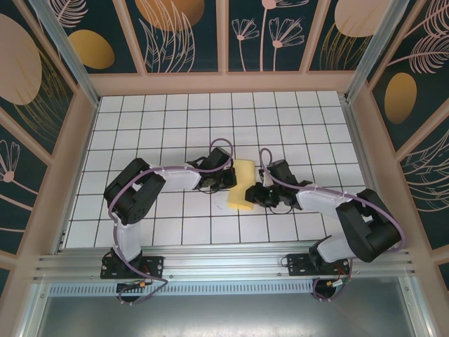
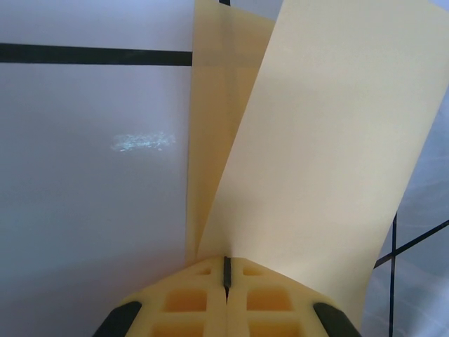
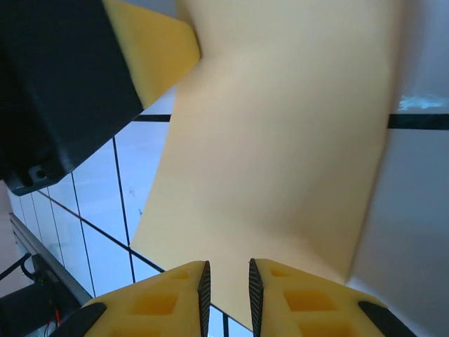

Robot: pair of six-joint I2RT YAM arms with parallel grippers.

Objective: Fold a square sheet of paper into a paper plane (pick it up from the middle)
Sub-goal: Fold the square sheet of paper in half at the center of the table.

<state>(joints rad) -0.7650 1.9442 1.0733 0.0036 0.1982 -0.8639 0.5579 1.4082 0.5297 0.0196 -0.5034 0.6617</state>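
white gridded worktop point(image 1: 140, 119) boxed in by floral walls

the worktop is white tiles split by thin dark lines, evenly lit, with one small bright glare patch point(image 2: 144, 142) in the left wrist view. the wall panels point(image 1: 182, 35) are dark teal with pale pink line-drawn leaves and flowers and orange-gold ovals, divided by pink battens point(image 1: 222, 35). a pink ledge point(image 1: 224, 83) runs along the foot of the back wall, and a silver metal post point(image 1: 66, 49) leans at the back left corner. aluminium rails point(image 1: 224, 267) cross the near edge, with a grey metal sheet point(image 1: 224, 316) below them.
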